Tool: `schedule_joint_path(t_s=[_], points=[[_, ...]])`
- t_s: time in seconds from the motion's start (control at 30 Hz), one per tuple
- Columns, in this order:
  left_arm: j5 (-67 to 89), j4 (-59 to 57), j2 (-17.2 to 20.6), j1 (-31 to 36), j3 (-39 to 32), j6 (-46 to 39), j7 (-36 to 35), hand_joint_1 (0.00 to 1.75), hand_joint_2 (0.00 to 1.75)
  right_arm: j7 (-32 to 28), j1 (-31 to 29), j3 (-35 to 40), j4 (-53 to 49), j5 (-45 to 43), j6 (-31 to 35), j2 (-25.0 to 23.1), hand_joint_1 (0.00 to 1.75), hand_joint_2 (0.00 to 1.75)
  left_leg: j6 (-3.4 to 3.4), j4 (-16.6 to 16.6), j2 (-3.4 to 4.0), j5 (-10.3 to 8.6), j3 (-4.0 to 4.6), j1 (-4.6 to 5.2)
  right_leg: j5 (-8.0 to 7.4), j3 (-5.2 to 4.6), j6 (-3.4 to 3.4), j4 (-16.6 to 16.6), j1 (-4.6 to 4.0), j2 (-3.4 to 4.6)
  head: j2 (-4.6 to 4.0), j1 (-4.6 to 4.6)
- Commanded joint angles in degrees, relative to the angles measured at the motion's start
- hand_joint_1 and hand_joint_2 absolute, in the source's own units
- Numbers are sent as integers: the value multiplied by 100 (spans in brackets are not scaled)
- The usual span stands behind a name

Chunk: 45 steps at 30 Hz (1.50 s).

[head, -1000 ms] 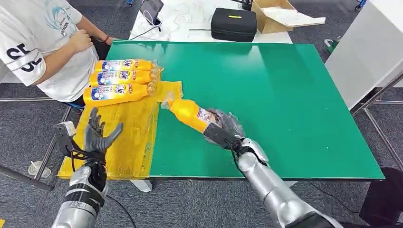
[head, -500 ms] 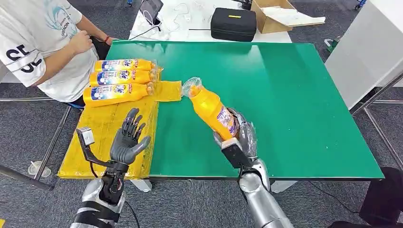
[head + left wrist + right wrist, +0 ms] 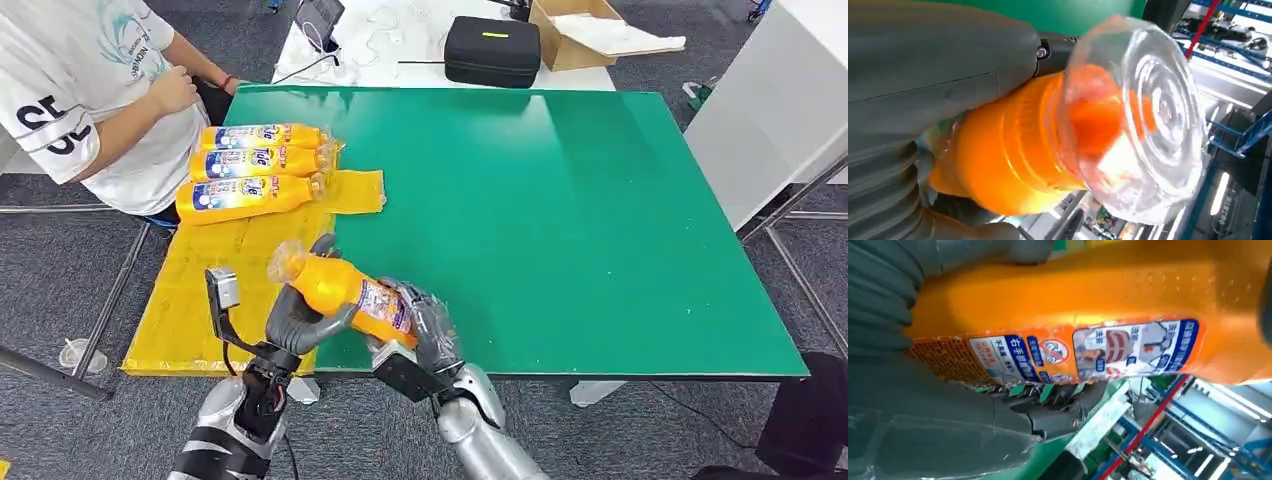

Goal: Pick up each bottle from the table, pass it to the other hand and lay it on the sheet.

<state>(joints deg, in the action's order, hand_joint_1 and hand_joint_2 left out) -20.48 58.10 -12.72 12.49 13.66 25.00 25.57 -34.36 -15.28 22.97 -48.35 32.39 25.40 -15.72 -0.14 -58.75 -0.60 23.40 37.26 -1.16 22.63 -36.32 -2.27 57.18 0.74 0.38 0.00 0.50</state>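
Observation:
An orange bottle with a clear cap hangs above the green table's front edge, beside the yellow sheet. My right hand holds its base end and my left hand is open around its upper body near the neck. In the left wrist view the bottle and its clear cap lie against my left hand. The right wrist view has the labelled bottle lying in my right hand. Three more orange bottles lie side by side at the sheet's far end.
A person in a white shirt stands at the table's far left corner, close to the laid bottles. Beyond the table a white desk carries a black case, a cardboard box and a tablet. A white cabinet stands to the right.
My right hand swung the bottle left and toward me, from over the table's middle to the front edge. My left hand rose from beside the sheet and came open around the bottle's upper part.

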Motion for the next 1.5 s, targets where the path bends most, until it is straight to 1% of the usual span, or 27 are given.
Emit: schedule_joint_path(t_s=[0.03, 0.17, 0.23, 0.33, 0.43, 0.47, 0.5, 0.53, 0.6, 0.63, 0.67, 0.73, 0.77, 0.9, 0.97, 1.0, 1.07, 1.1, 1.13, 1.17, 1.2, 1.3, 1.33, 1.37, 1.4, 1.47, 1.5], points=[[52, -656, 129, 385, 301, -14, -2, 0, 175, 140, -475, 526, 920, 57, 13, -131, 175, 175, 4, 4, 7, 3, -16, 3, 2, 14, 5, -3, 1, 2, 0, -2], [-24, -728, 137, 374, 366, 163, -7, 0, 175, 162, -566, 582, 1058, -61, 39, -158, 175, 175, 4, 6, 10, 7, -30, 2, 5, 26, 10, -4, -1, 2, 2, 0], [-15, -698, 165, 348, 410, 199, 12, 0, 175, 164, -584, 593, 1084, -100, 46, -139, 175, 175, 3, 4, 7, 3, -16, 1, 1, 13, 6, -4, -1, 2, 0, 0], [-61, -625, 217, 304, 517, 363, 8, 0, 175, 160, -593, 606, 1115, -178, 31, -115, 175, 175, 7, 6, 10, 10, -39, 2, 8, 36, 9, -6, -3, 1, 0, 0], [55, -531, 232, 302, 582, 270, 70, 0, 175, 122, -593, 614, 1084, -237, 28, -134, 175, 175, 4, 3, 6, 3, -15, 4, 3, 12, 4, -1, 2, 1, 0, 0], [270, -495, 261, 329, 655, 68, 142, 9, 175, 123, -590, 637, 1050, -250, 33, -145, 175, 175, 6, 3, 10, 7, -26, 2, 6, 23, 7, -2, -1, 2, 0, -2], [366, -518, 249, 365, 670, 3, 126, 110, 175, 164, -599, 667, 1037, -243, 35, -152, 175, 175, 5, 2, 9, 6, -21, 3, 5, 18, 7, -1, 0, 2, 2, 0], [371, -533, 249, 374, 657, -17, 122, 175, 175, 175, -601, 669, 1036, -243, 41, -157, 175, 175, 4, 1, 8, 4, -14, 3, 3, 11, 5, 1, 0, 2, 0, -2], [437, -593, 279, 406, 696, 22, 124, 175, 175, 190, -610, 665, 1036, -279, 36, -163, 175, 175, 4, 1, 10, 6, -21, 2, 5, 18, 8, 1, -1, 2, 0, 0], [553, -573, 296, 410, 728, -38, 179, 175, 175, 196, -612, 659, 1042, -301, 39, -164, 175, 175, 3, 0, 6, 4, -13, 1, 3, 11, 6, 1, -1, 1, 0, -2], [607, -559, 287, 410, 687, -131, 217, 175, 175, 181, -614, 646, 1039, -328, 38, -160, 175, 175, 5, 2, 7, 7, -27, 2, 7, 25, 10, 1, -1, -2, 0, 0], [839, -470, 299, 425, 675, -312, 296, 175, 175, 175, -610, 632, 1006, -364, 21, -153, 175, 175, 3, 2, 8, 3, -13, 2, 1, 11, 6, -1, 0, 3, 2, -2], [906, -441, 298, 428, 665, -365, 273, 175, 175, 175, -604, 620, 985, -386, 8, -152, 175, 175, 6, 3, 14, 8, -26, 3, 5, 21, 9, -1, -1, 6, 0, 0], [943, -430, 304, 430, 675, -376, 269, 175, 175, 175, -605, 624, 980, -387, -2, -150, 175, 175, 3, 3, 9, 4, -16, 2, 2, 13, 6, -1, -1, 3, 0, -2], [1041, -425, 301, 434, 665, -439, 283, 175, 175, 176, -601, 611, 960, -398, 18, -151, 175, 175, 7, 5, 18, 12, -40, 3, 8, 34, 11, -3, -1, 8, 0, -2], [1054, -430, 307, 436, 663, -430, 270, 175, 175, 172, -598, 600, 950, -411, 23, -151, 175, 175, 4, 2, 14, 6, -19, 2, 2, 15, 6, -2, -1, 7, 2, 0], [805, -534, 299, 458, 566, -252, 84, 175, 175, 179, -595, 582, 941, -408, 81, -150, 175, 175, 6, 3, 14, 11, -34, 2, 8, 30, 11, -1, -2, 4, 0, 0], [701, -567, 313, 469, 534, -145, 86, 175, 175, 169, -597, 591, 939, -381, 136, -139, 154, 175, 5, 4, 8, 7, -25, 2, 5, 23, 8, -2, -1, 1, 0, -2], [513, -615, 301, 485, 455, -26, 64, 175, 175, 159, -586, 565, 930, -372, 211, -151, 80, 175, 5, 4, 13, 8, -30, 1, 5, 27, 9, -3, -3, 5, 0, -2], [406, -598, 298, 484, 406, 36, 59, 175, 175, 156, -574, 526, 916, -378, 311, -160, 0, 175, 4, 4, 14, 5, -20, 2, 1, 17, 7, -3, -1, 8, 0, 0], [315, -522, 284, 465, 331, 32, 97, 175, 175, 161, -558, 474, 882, -384, 454, -181, 0, 175, 6, 5, 20, 10, -35, 2, 5, 30, 10, -4, -2, 11, 0, -2], [289, -488, 295, 474, 315, 49, 72, 175, 175, 166, -562, 475, 868, -384, 448, -183, 0, 175, 4, 3, 11, 6, -21, 1, 4, 18, 8, -1, -2, 3, 2, 0], [250, -414, 287, 447, 292, 44, 37, 175, 175, 186, -553, 477, 837, -392, 413, -179, 0, 0, 6, 4, 9, 9, -35, 1, 8, 32, 11, -2, -3, 0, 2, -2], [208, -327, 282, 448, 212, -42, 58, 175, 175, 231, -557, 454, 780, -400, 430, -161, 0, 0, 5, 4, 8, 7, -28, 2, 6, 25, 9, -3, -2, 0, 0, 0], [169, -248, 261, 492, 56, -235, 115, 175, 175, 226, -558, 416, 669, -362, 610, -138, 0, 0, 4, 2, 12, 5, -18, 1, 2, 15, 6, -2, -2, 6, 0, -2], [123, -195, 242, 547, -108, -419, 96, 175, 175, 254, -540, 353, 506, -446, 573, -127, 0, 0, 7, 1, 14, 9, -27, 2, 6, 24, 8, -1, -2, 5, 0, 0], [171, -137, 260, 617, -224, -631, 133, 175, 175, 259, -537, 313, 369, -459, 631, -104, 0, 0, 4, -2, 10, 4, -11, 1, 2, 9, 6, 2, -1, 3, 0, -2]])
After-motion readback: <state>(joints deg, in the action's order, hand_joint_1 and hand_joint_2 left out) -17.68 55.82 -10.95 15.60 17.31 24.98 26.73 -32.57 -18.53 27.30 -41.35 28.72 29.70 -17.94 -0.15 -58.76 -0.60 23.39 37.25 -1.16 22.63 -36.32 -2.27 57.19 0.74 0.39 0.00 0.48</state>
